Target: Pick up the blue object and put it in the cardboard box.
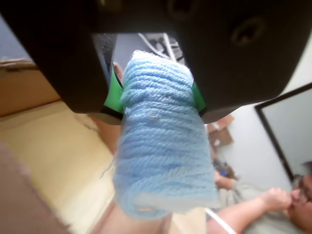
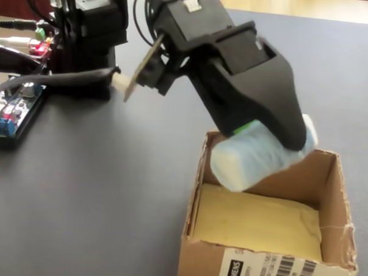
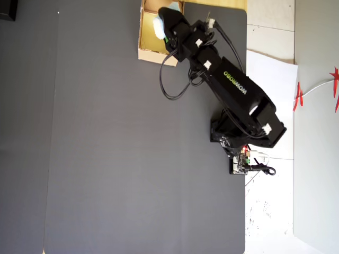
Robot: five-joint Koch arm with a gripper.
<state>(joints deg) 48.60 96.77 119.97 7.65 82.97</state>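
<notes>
The blue object [image 1: 163, 146] is clamped between the jaws of the gripper [image 1: 156, 92], whose green-lined pads press its upper part from both sides — the grip sits high, so most of the bundle hangs free below. In the fixed view the bundle [image 2: 256, 156] is held over the far part of the cardboard box [image 2: 264, 264], above the rim and not resting on the yellowish floor. The overhead view agrees: the gripper [image 3: 163, 29] is over the box [image 3: 145, 50] at the top edge of the grey mat [image 3: 106, 159]. Judgement: the carry appears complete and release is the step in hand. The bundle is tilted and near the back wall — it could catch the rim on dropping.
</notes>
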